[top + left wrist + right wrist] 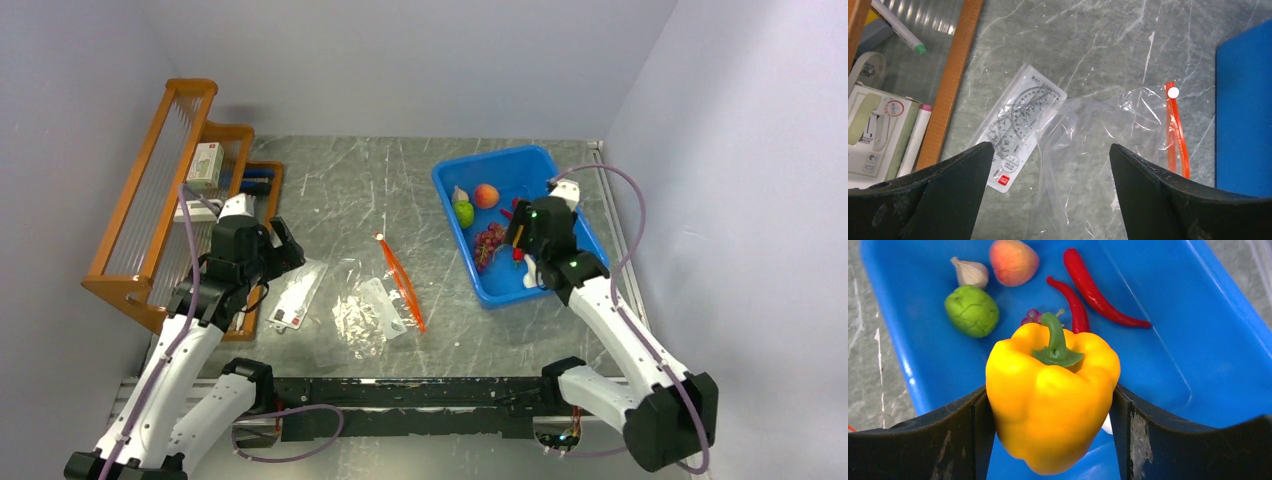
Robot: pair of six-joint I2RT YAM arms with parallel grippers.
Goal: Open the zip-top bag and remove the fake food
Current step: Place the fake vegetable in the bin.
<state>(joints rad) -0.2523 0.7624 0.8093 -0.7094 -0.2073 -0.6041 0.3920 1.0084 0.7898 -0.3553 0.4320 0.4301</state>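
Note:
The clear zip-top bag (365,305) lies flat and empty on the table, its orange-red zip strip (402,282) along the right edge; it also shows in the left wrist view (1098,135). My left gripper (282,245) is open and empty above the table left of the bag. My right gripper (518,240) is shut on the orange-yellow bell pepper (1050,390) and holds it over the blue bin (560,190). In the bin lie a lime (971,310), a garlic bulb (970,272), a peach (1013,261), red chillies (1098,290) and purple grapes (489,241).
A flat white card packet with a protractor and a red mark (297,295) lies left of the bag. A wooden rack (170,200) with a small box and pens stands at the left. Walls close in behind and at both sides.

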